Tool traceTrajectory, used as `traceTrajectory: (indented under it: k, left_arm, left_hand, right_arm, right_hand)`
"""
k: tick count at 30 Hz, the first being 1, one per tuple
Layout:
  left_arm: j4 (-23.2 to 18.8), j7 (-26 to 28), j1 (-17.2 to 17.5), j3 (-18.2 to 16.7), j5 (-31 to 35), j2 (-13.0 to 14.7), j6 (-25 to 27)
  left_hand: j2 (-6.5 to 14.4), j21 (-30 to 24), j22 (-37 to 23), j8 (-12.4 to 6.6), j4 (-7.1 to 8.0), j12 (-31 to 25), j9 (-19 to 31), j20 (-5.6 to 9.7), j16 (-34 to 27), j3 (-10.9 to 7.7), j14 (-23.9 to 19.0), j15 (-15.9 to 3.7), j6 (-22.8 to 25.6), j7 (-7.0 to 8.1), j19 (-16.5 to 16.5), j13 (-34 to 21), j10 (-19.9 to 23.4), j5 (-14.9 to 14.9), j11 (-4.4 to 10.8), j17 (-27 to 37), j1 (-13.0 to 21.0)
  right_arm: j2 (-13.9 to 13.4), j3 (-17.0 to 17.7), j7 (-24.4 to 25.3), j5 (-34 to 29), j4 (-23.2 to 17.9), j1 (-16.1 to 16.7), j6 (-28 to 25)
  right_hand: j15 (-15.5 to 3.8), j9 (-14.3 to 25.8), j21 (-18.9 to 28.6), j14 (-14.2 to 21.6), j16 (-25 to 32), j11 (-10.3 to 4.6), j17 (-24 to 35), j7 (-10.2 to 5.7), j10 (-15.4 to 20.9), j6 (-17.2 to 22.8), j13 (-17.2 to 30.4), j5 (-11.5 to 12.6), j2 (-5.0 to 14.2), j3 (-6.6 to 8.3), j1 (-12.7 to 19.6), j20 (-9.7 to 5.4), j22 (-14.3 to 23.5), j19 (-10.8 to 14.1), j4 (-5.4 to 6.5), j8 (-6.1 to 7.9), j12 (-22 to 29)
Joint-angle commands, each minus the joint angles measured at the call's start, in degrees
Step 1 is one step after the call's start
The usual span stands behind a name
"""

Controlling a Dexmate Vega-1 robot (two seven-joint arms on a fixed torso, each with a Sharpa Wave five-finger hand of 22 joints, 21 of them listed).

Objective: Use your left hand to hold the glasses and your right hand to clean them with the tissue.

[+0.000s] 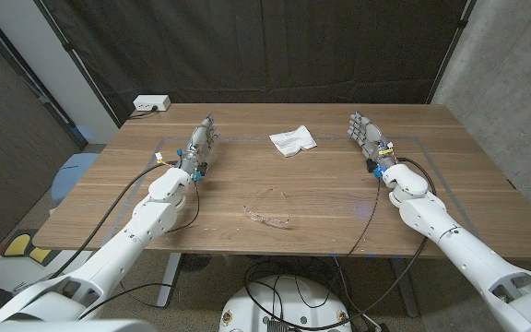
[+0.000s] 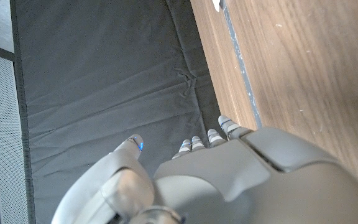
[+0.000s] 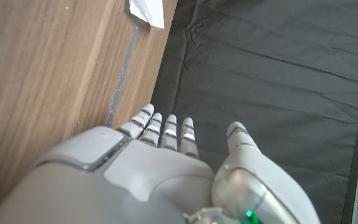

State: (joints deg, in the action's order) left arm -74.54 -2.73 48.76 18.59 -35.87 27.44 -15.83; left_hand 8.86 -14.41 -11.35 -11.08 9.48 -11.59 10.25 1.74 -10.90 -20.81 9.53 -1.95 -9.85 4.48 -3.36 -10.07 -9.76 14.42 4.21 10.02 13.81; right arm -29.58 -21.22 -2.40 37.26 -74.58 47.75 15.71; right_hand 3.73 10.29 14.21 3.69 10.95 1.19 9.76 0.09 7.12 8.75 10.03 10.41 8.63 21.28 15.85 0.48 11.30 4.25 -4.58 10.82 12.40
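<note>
Clear-framed glasses lie on the wooden table near its front middle. A crumpled white tissue lies at the back middle; its corner also shows in the right wrist view. My left hand stands on the far left of the table, fingers straight and apart, holding nothing, well away from the glasses. My right hand stands at the far right, fingers straight, empty, to the right of the tissue. Each wrist view shows its own hand from behind, the left hand and the right hand, fingers extended.
A white power strip sits on the table's back left corner. A black curtain hangs behind the table. Cables run along both arms over the tabletop. Thin tape lines mark a rectangle on the table.
</note>
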Motion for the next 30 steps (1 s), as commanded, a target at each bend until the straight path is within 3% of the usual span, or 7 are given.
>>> traceTrajectory:
  k: [1, 4, 7, 15, 21, 22, 30]
  left_arm:
    - [-1.69, -2.57, 2.05, -6.54, 8.48, -4.53, 4.02]
    - [-1.98, -4.34, 2.14, -7.78, 10.2, -5.09, 5.49]
    - [-2.97, -5.68, 2.14, -8.46, 12.9, -4.74, 7.13]
    - [-7.07, -7.56, 2.03, -8.71, 21.73, -2.62, 10.47]
    - [-10.56, -9.08, 1.76, -7.76, 28.84, -0.05, 12.0]
    - [-10.91, -9.53, 1.74, -7.74, 29.39, 0.13, 12.11]
    - [-13.06, -13.27, 1.57, -7.53, 32.66, 1.9, 11.36]
  left_hand:
    - [-0.08, -0.78, -0.15, -1.36, -0.55, -1.69, 0.42, -3.08, -0.81, -0.47, -3.3, 0.15, 1.34, 2.13, 1.86, -0.61, 4.42, 0.01, -2.05, 0.25, -0.17]
    - [-2.17, -0.6, -0.03, -0.93, -1.86, -1.42, 0.4, -3.14, -0.51, 0.07, -3.8, -0.18, 0.91, 3.89, 1.74, -0.69, 4.54, -0.24, -1.27, 0.16, 0.58]
    - [-3.76, -0.49, 0.09, -0.8, -3.31, -1.23, 0.37, -3.39, -0.53, 0.36, -4.75, 0.0, 0.87, 4.54, 1.83, -0.68, 4.72, -0.45, -0.65, 0.08, 1.79]
    - [-6.0, -0.56, 0.2, -1.51, -6.85, -1.41, 0.36, -4.59, -0.6, 0.29, -7.13, 0.52, 3.49, 3.99, 2.86, -0.69, 6.88, -0.8, -0.3, 0.03, 5.71]
    - [-6.66, -0.72, 0.11, -2.09, -8.49, -1.83, 0.4, -6.11, -0.63, 0.12, -8.41, 0.25, 5.81, 4.04, 3.59, -0.72, 9.08, -1.03, 0.17, 0.09, 7.82]
    - [-6.74, -0.74, 0.1, -2.17, -8.69, -1.85, 0.4, -6.16, -0.64, 0.09, -8.59, 0.24, 6.16, 3.85, 3.66, -0.73, 9.3, -1.07, 0.28, 0.11, 8.1]
    - [-7.21, -0.86, -0.02, -2.71, -9.89, -1.85, 0.45, -6.83, -0.79, 0.02, -10.09, 0.74, 8.68, 3.46, 4.17, -0.76, 10.57, -1.3, 0.14, 0.22, 9.71]
  right_arm:
    - [-0.79, 0.16, -0.47, 0.0, -1.59, 0.19, -2.01]
    - [-0.9, 0.2, -0.3, -0.22, -1.95, 0.45, -2.05]
    - [-1.03, 0.3, -0.02, -0.3, -2.4, 0.72, -2.31]
    - [-1.25, 0.49, 0.29, -0.16, -3.68, 1.62, -2.68]
    - [-1.55, 0.61, 1.27, -0.22, -5.49, 2.93, -3.08]
    - [-1.57, 0.64, 1.5, -0.23, -5.81, 3.17, -3.13]
    - [-1.97, 0.65, 3.37, -0.7, -8.42, 4.95, -3.67]
  right_hand:
    - [1.17, 0.3, 0.46, 2.68, 0.59, 1.08, 0.2, -0.32, 3.22, 0.92, 0.37, 0.37, -0.1, 0.0, 0.24, 2.22, 0.25, 0.82, 0.28, 0.32, 1.03]
    - [1.24, 0.33, 0.26, 2.11, 0.01, 1.03, 0.19, -1.22, 1.47, -0.27, 0.4, 0.42, -0.24, 0.06, 0.48, 2.35, 0.3, 0.46, 0.07, -0.11, 0.15]
    - [1.15, 0.33, 0.21, 1.98, -0.09, 0.78, 0.19, -1.35, 1.31, -0.34, 0.4, 0.42, -0.26, 0.06, 0.51, 2.38, 0.31, 0.36, 0.04, -0.12, 0.06]
    - [1.55, 0.36, 0.21, 2.73, 0.01, 1.35, 0.24, -1.44, 2.82, 1.07, 0.42, 0.43, -0.35, 0.02, 0.58, 3.05, 0.37, 0.47, -0.04, 0.44, 0.51]
    - [1.68, 0.38, 0.3, 3.73, 0.28, 1.58, 0.31, -1.54, 3.89, 1.82, 0.44, 0.41, -0.4, -0.1, 0.43, 3.32, 0.42, 0.74, 0.04, 0.65, 0.82]
    - [1.78, 0.38, 0.31, 3.78, 0.24, 2.45, 0.34, -1.56, 4.15, 1.9, 0.45, 0.42, -0.38, -0.12, 0.38, 3.37, 0.44, 0.76, 0.08, 0.64, 0.87]
    - [1.81, 0.41, 0.35, 4.28, 0.27, 1.91, 0.41, -1.5, 4.61, 2.39, 0.47, 0.41, -0.39, -0.22, 0.23, 3.56, 0.5, 0.85, 0.19, 0.72, 0.92]
